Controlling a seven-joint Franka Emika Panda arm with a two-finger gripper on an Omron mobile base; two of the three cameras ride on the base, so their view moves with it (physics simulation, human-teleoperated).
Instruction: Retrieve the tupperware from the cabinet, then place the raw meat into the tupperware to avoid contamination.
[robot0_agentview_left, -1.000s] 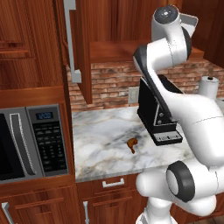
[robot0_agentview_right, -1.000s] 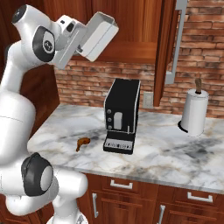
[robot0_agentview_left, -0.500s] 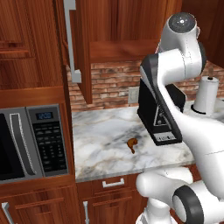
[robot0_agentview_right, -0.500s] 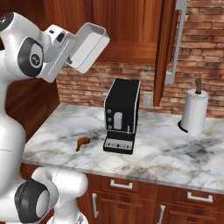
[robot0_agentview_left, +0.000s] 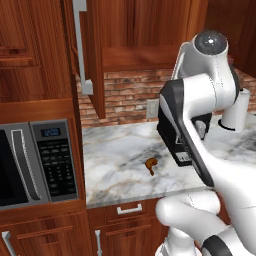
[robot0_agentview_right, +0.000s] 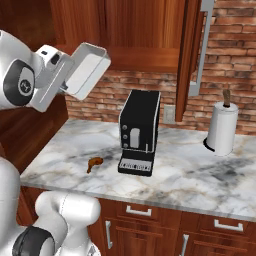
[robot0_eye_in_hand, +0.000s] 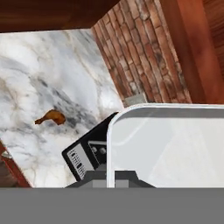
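Note:
The white tupperware (robot0_agentview_right: 88, 69) hangs tilted in the air above the left part of the counter, its open side turned upward. My gripper (robot0_agentview_right: 69, 80) is shut on its rim. In the hand view the tupperware (robot0_eye_in_hand: 170, 148) fills the lower right, with my gripper (robot0_eye_in_hand: 112, 176) pinching its near edge. The raw meat (robot0_agentview_right: 94, 162) (robot0_agentview_left: 150, 165) (robot0_eye_in_hand: 51, 117) lies on the marble counter, left of the coffee machine and below the container. The cabinet (robot0_agentview_right: 142, 27) stands open above, with its door (robot0_agentview_right: 193, 50) (robot0_agentview_left: 92, 55) swung out.
A black coffee machine (robot0_agentview_right: 139, 132) (robot0_eye_in_hand: 87, 154) stands mid-counter against the brick wall. A paper towel roll (robot0_agentview_right: 222, 127) (robot0_agentview_left: 235, 111) is at the right. A microwave (robot0_agentview_left: 35, 162) sits left of the counter (robot0_agentview_left: 117, 165). Drawers run below the counter edge.
The arm has carried the tupperware down and away from the cabinet, toward the left of the counter. The container has kept about the same tilt. The meat has not moved.

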